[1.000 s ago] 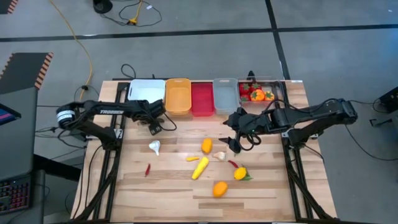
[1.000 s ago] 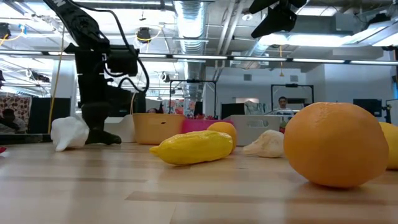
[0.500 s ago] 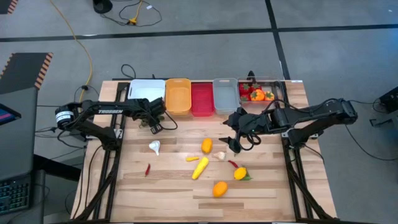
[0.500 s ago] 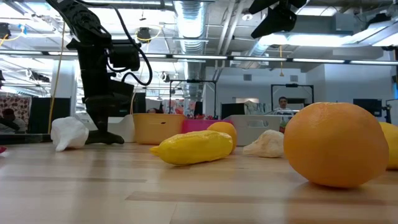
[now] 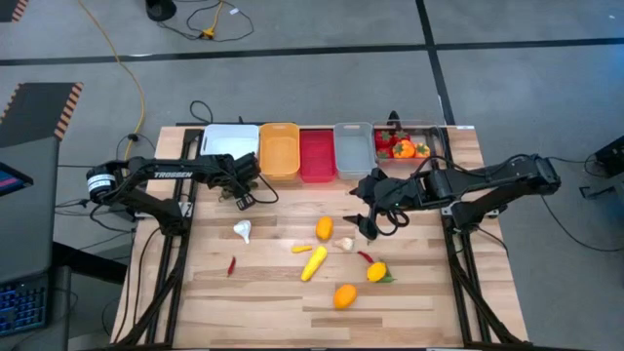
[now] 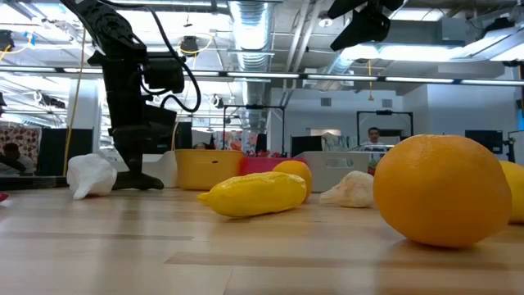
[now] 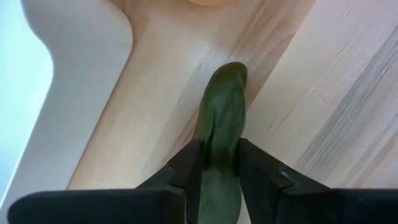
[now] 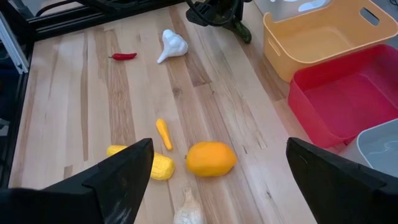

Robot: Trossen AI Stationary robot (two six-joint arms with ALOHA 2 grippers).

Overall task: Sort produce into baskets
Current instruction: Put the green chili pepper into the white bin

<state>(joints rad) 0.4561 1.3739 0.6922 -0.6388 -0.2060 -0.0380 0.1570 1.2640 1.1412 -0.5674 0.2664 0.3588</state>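
Observation:
My left gripper point(image 5: 241, 195) is shut on a dark green long piece point(image 7: 222, 118), low over the table in front of the white bin point(image 5: 230, 144) and the orange bin point(image 5: 279, 149). My right gripper point(image 5: 366, 222) is open and empty above the table's middle, near an orange fruit point(image 5: 324, 228). A white garlic point(image 5: 243, 231), a red chilli point(image 5: 231, 265), a yellow corn point(image 5: 313, 262), a second garlic point(image 5: 343, 244), a lemon point(image 5: 376, 272) and a second orange fruit point(image 5: 344, 295) lie on the table. My left gripper pinches the green piece's near half point(image 7: 217, 158) between its two fingers point(image 7: 186, 165). The fingers lie along the piece, and its rounded far end point(image 7: 229, 73) sticks out beyond the fingertips. It slants down toward the table point(image 8: 241, 31); whether that end touches the wood, I cannot tell.
A red bin point(image 5: 317, 154), a grey bin point(image 5: 353, 151) and a clear bin point(image 5: 405, 144) holding red and orange produce stand in the row along the far edge. A second red chilli point(image 5: 365, 257) and a small orange-yellow piece point(image 5: 301, 249) lie mid-table.
My left gripper has moved a little toward the far edge and the bins, and closed on the green piece, then kept still.

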